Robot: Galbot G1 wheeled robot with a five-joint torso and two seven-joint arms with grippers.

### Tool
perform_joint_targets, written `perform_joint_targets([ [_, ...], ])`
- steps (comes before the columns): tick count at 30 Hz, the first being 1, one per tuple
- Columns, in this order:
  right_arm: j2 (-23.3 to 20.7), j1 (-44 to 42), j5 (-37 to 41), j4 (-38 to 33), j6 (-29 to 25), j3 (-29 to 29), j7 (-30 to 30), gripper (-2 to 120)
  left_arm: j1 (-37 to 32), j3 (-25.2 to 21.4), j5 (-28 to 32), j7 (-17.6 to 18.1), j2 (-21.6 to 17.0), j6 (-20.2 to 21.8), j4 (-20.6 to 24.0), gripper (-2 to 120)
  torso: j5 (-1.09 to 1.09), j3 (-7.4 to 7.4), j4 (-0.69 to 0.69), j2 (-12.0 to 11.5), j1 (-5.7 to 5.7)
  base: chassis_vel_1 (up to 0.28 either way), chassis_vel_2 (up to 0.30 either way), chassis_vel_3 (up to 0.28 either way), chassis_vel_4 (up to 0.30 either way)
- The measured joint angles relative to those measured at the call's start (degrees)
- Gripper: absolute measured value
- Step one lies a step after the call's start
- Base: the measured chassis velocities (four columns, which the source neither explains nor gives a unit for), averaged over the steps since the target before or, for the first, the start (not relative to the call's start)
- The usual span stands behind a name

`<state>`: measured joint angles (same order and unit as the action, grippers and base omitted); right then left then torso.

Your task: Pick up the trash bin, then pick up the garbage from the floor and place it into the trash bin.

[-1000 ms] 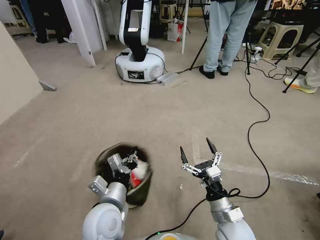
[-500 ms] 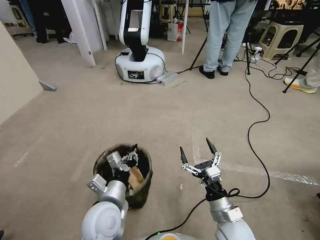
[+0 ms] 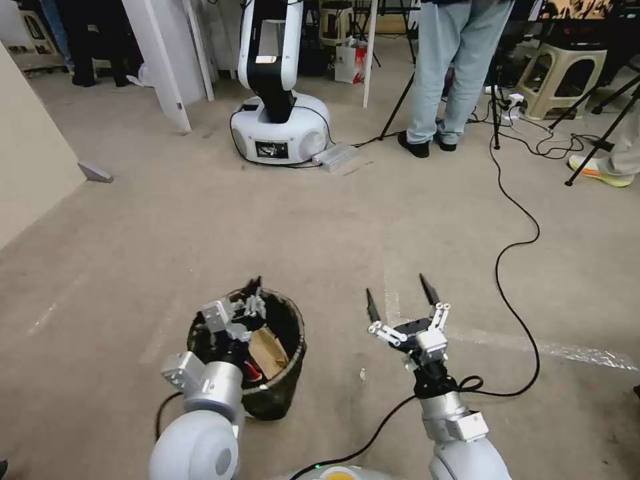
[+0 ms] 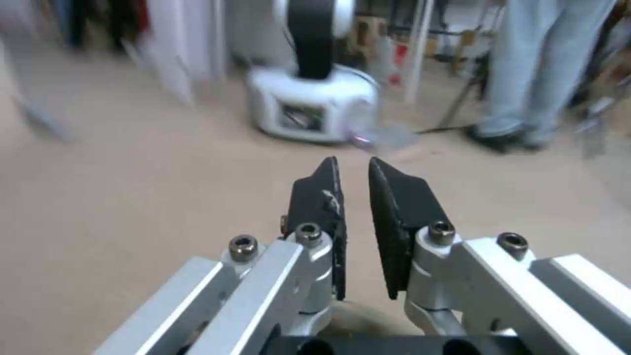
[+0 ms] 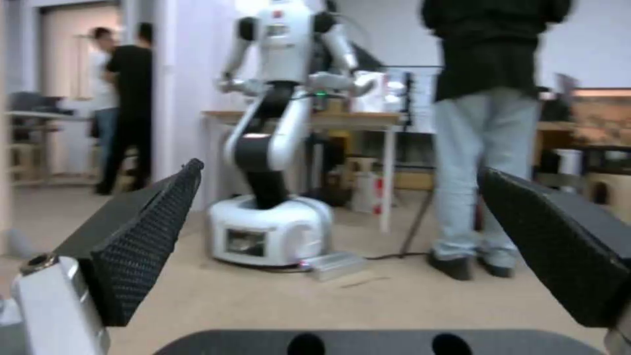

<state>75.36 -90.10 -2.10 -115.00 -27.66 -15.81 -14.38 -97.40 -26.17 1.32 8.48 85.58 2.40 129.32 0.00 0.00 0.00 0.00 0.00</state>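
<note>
The trash bin [image 3: 280, 387], a small bucket lined with a dark crinkled bag, stands on the floor at my left front. Inside it lie pieces of garbage: a brown paper bag [image 3: 270, 350] and a red scrap [image 3: 252, 371]. My left gripper [image 3: 255, 288] reaches across the bin's mouth to its far rim and holds nothing, with its fingers [image 4: 322, 202] a narrow slit apart in the left wrist view. My right gripper [image 3: 400, 299] hovers to the right of the bin, open and holding nothing, its fingers [image 5: 148, 231] spread wide in the right wrist view.
Another white robot [image 3: 280, 127] stands ahead on the beige floor. A person's legs [image 3: 453, 80] are to its right. A black cable [image 3: 527, 240] snakes over the floor on the right, near tripod legs [image 3: 600, 140] and a stool [image 3: 560, 73]. A wall panel [image 3: 27, 153] runs along the left.
The bin has stayed about where it was while my left gripper moved up and a little left, and now stands with the brown bag showing. My right gripper has shifted slightly right.
</note>
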Motion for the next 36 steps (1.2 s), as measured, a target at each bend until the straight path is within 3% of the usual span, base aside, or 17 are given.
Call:
perform_joint_targets([
  [1, 0.00, 0.00, 0.00, 0.00, 0.00, 0.00, 0.00, 100, 0.00, 0.00, 0.00, 0.00, 0.00, 0.00, 0.00, 105, 0.00, 0.00, 0.00, 0.00, 0.00, 0.000, 0.000, 0.000, 0.000],
  [3, 1.20, -0.48, -1.91, -1.38, 2.18, -1.96, -1.80, 100, -1.60, -0.72, -10.35, 3.00, 0.42, -5.51, -1.06, 105, 0.00, 0.00, 0.00, 0.00, 0.00, 0.000, 0.000, 0.000, 0.000],
  [7, 2.43, -1.56, -5.79, -3.03, 5.46, -4.18, -4.41, 100, -3.31, -0.58, -16.48, 7.01, 1.02, -10.49, -1.94, 105, 0.00, 0.00, -0.01, 0.00, 0.00, 0.000, 0.000, 0.000, 0.000],
  [17, 4.31, -3.15, -6.76, -3.77, 7.01, -4.55, -4.86, 100, -4.12, 0.45, -18.38, 8.77, 1.56, -13.36, -4.91, 105, 0.00, 0.00, -0.01, 0.00, 0.00, 0.000, 0.000, 0.000, 0.000],
  [36, 4.31, -3.22, -6.92, -3.81, 7.09, -4.63, -4.63, 100, -3.96, 0.53, -17.84, 8.78, 1.57, -13.20, -5.02, 105, 0.00, 0.00, -0.01, 0.00, 0.00, 0.000, 0.000, 0.000, 0.000],
])
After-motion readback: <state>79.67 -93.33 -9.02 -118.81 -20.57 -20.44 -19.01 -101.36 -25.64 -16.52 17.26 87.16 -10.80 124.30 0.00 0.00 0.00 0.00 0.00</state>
